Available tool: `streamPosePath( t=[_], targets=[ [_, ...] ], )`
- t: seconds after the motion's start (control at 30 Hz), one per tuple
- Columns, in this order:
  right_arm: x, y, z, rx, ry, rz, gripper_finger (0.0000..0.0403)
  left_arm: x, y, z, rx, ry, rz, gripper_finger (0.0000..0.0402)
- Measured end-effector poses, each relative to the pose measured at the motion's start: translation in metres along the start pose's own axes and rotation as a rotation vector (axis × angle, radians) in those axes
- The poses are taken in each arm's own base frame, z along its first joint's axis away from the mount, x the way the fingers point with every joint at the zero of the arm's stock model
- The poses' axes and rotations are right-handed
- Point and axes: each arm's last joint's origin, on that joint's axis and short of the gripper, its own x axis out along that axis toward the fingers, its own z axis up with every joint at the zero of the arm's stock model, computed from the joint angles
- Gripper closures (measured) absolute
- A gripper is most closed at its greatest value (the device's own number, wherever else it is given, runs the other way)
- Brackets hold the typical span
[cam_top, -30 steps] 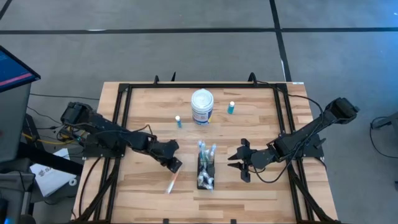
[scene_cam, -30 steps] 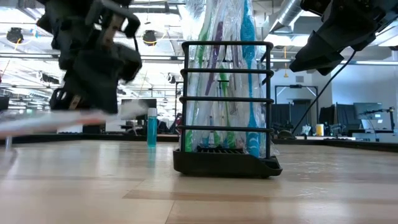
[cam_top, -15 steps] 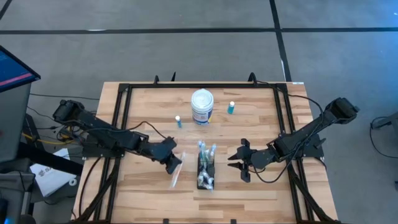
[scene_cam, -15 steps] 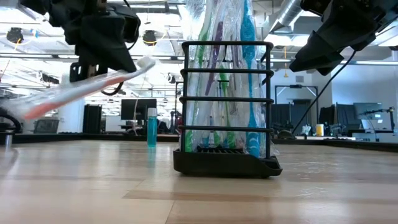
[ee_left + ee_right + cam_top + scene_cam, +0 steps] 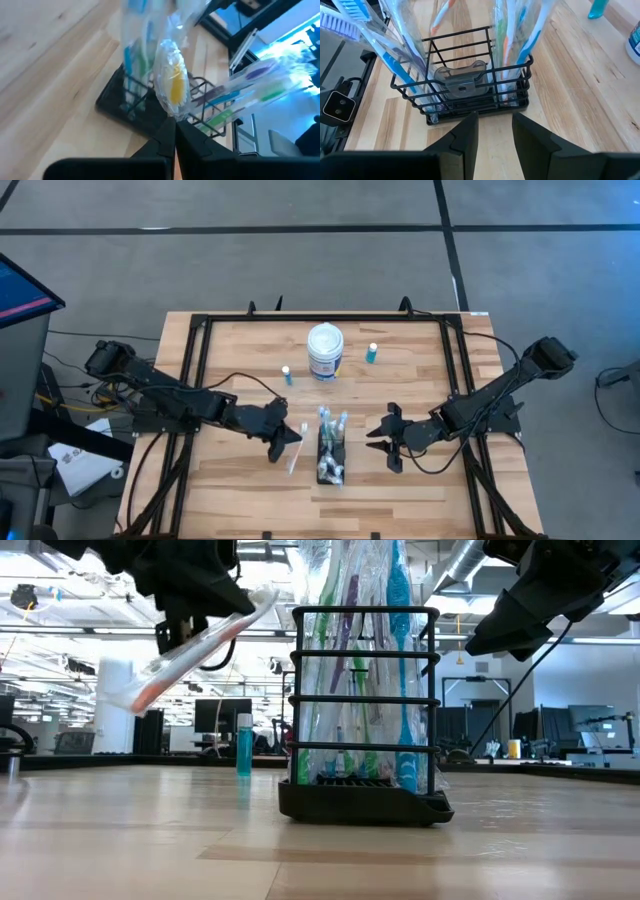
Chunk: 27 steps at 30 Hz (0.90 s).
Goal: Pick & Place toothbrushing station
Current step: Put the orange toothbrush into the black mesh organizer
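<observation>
Since 1 second ago the left gripper (image 5: 281, 442) has lifted a wrapped toothbrush (image 5: 296, 446) off the table (image 5: 230, 370) and swung it toward the black holder (image 5: 330, 452), so that it now hangs tilted in the air just beside the rack. Its fingers are pinched tight on the wrapper, as the left wrist view shows. The right gripper (image 5: 383, 438) waits on the holder's other side, fingers narrowly apart and empty, unmoved over the same second.

The holder stands upright near the table's middle, between the 2 grippers. The job looks well along: the rack is already crowded with wrapped toothbrushes (image 5: 350, 660), and the carried one has yet to be lowered into a slot and let go. No other loose brush shows on the table.

Counted: 1 holder, 1 toothbrush in the air, several in the rack whose exact number cannot be told, 1 white tub (image 5: 325, 350), 2 small blue bottles (image 5: 372, 353).
</observation>
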Motion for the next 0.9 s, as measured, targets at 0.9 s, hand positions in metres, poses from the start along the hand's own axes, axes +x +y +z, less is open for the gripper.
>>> streamPosePath(
  t=[0.9],
  targets=[
    [0.003, -0.008, 0.004, 0.018, -0.034, -0.075, 0.0292, -0.009, -0.031, 0.019, 0.434, -0.332, -0.181, 0.0401]
  ],
)
